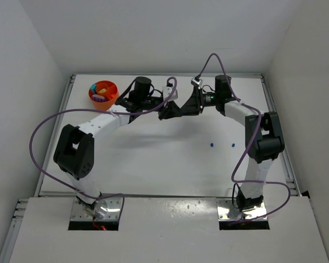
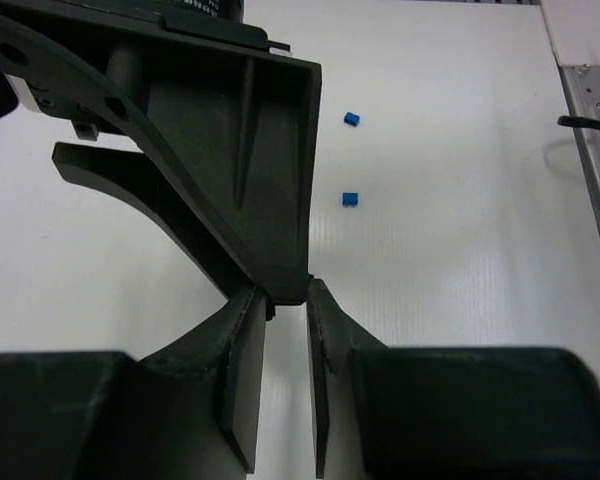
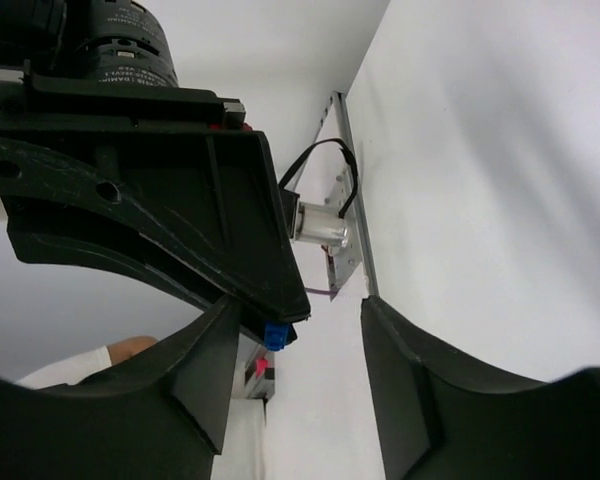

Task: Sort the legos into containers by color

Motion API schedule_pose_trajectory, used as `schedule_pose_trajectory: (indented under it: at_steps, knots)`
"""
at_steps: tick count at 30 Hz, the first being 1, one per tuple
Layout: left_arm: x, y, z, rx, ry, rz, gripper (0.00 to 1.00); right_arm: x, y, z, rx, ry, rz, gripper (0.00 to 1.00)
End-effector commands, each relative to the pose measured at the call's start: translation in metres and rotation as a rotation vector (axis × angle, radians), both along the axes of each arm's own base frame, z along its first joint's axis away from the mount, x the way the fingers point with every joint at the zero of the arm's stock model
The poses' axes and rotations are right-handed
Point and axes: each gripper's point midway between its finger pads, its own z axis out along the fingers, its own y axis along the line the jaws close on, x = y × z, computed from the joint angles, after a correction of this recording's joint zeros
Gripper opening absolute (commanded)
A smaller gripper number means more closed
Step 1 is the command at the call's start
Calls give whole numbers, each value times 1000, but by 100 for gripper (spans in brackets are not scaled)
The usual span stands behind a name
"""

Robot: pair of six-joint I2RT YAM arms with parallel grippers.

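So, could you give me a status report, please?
Left gripper shut on blue brick, mid-air. Right gripper open around it. Two more bricks loose on table, none in the way.

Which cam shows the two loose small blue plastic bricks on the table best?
Left wrist: both loose small blue plastic bricks clear, well separated. Top external: tiny specks. Right wrist: neither visible.

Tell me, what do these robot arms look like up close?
The left arm and right arm both have white links joined by bulky black joints, and stand on silver base plates. A loose purple cable loops along each. The fingers are matt black, flat and tapering.
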Motion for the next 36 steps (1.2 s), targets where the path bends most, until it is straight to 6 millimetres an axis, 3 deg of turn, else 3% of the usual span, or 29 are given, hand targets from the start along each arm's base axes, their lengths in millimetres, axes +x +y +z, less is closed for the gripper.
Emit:
schedule_pose_trajectory:
  at_steps: [1, 2, 6, 9, 10, 12, 13, 14, 15, 16, 17, 18, 19, 20, 21, 23, 25, 31, 36]
  knots:
    - [0, 1, 11, -8, -64, 2, 0, -2, 2, 26, 43, -110, 56, 54]
    - [2, 7, 14, -6, -61, 15, 0, 1, -4, 30, 43, -119, 41, 59]
    - [19, 42, 5, 32, -30, 112, 0, 12, -23, 38, 40, -145, -20, 63]
    - [57, 85, 5, 75, 18, 291, 0, 25, -40, 41, 30, -193, -85, 64]
    - [76, 107, 15, 80, 37, 369, 0, 29, -44, 38, 21, -215, -107, 64]
    - [109, 137, 7, 120, 77, 510, 0, 43, -57, 33, -13, -233, -176, 64]
    - [127, 165, 8, 126, 95, 587, 0, 44, -58, 32, -40, -188, -191, 64]
    - [143, 182, 27, 127, 86, 651, 0, 58, -66, 20, -113, -271, -249, 64]
    - [159, 196, 14, 140, 130, 693, 0, 64, -71, 12, -184, -295, -279, 64]
    - [171, 211, 16, 138, 148, 747, 0, 76, -78, 12, -278, -359, -315, 63]
    - [190, 239, 36, 117, 161, 860, 0, 82, -95, -21, -525, -416, -351, 61]
    - [200, 251, 36, 117, 181, 903, 0, 86, -100, -33, -634, -454, -357, 61]
    - [214, 262, 17, 135, 229, 938, 0, 95, -116, -37, -740, -480, -413, 60]
    - [223, 280, 31, 123, 224, 985, 0, 96, -118, -38, -753, -480, -420, 60]
    - [228, 287, 30, 117, 238, 1001, 0, 98, -131, -41, -763, -462, -443, 62]
    - [240, 310, 17, 135, 252, 1084, 0, 95, -138, -43, -806, -488, -428, 69]
    - [244, 319, 15, 162, 228, 1121, 0, 88, -138, -38, -807, -503, -427, 72]
    - [255, 348, -29, 259, 267, 1237, 0, 70, -150, -49, -879, -497, -421, 75]
    - [261, 366, -46, 265, 308, 1301, 0, 67, -157, -57, -928, -493, -427, 75]
